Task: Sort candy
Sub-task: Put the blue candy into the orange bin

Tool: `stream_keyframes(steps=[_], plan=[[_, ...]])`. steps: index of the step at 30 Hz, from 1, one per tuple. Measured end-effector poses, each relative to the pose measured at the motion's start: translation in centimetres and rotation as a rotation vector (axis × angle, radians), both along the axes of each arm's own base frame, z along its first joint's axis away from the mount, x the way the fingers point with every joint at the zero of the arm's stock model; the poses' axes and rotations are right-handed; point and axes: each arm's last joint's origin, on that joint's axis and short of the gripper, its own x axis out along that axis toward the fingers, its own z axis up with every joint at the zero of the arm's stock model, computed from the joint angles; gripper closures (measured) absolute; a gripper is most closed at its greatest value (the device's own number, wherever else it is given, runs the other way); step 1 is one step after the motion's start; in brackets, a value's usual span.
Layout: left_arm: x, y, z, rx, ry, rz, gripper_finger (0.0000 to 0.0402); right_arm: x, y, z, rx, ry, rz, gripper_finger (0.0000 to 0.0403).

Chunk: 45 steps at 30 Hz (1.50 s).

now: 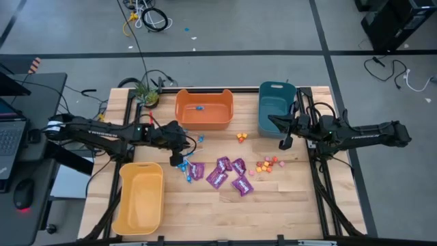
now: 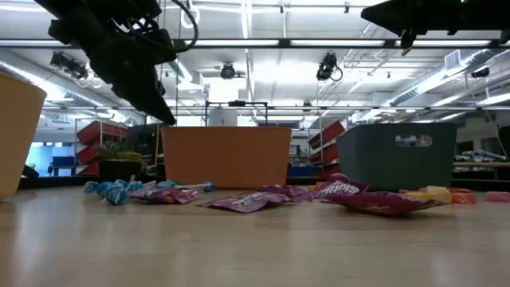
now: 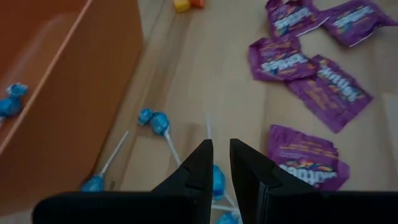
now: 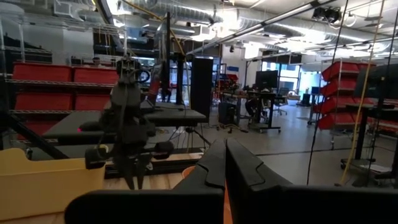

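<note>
1. Yellow bin: the largest item nearest the high camera's lower edge, just behind and outboard of the left gripper. It appears to hold nothing.
2. Orange bin: just ahead of the left gripper. 1 blue lollipop lies inside.
3. Teal bin: beside the right gripper, which waits with its fingers closed on nothing.
4. Purple packets: 5 lie flat on the table, just inboard of the left gripper.
5. Loose lollipops: scattered directly below the left gripper, between the orange bin wall and the packets.
6. Small orange pieces: between the 2 grippers, nearer the right.
7. Step in hand: judged as a lollipop pick. The left gripper hangs above the table with its fingers narrowly parted, nothing between them.
8. Next move: lower over 1 lollipop, close, carry to the orange bin.
9. View differences: only the left wrist view shows the finger gap; only the high view shows the bin contents.
</note>
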Motion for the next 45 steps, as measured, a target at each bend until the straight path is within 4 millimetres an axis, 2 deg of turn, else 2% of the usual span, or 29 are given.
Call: stream_keyframes(steps=[9, 17, 23, 40, 45], plan=[[-0.4, 0.1, -1.2, 0.015, 0.0, 0.055, 0.0343, 0.0, 0.7, 0.0, 0.0, 0.0, 0.045, 0.0402], [-0.4, 0.1, -2.3, 0.008, -0.088, 0.061, 0.0343, 0.0, 0.9, 0.0, -0.006, 0.002, 0.063, 0.0402], [-0.9, 0.2, -3.5, 0.002, -0.118, 0.088, 0.0344, 0.0, 0.9, 0.0, -0.008, 0.003, 0.064, 0.0402], [-1.8, 0.2, -5.4, 0.01, -0.253, 0.097, 0.0344, 0.0, 0.9, 0.0, -0.008, 0.003, 0.064, 0.0402], [-2.1, 0.3, -5.9, 0.025, -0.246, 0.116, 0.0344, 0.0, 0.9, 0.0, -0.008, 0.003, 0.064, 0.0402]])
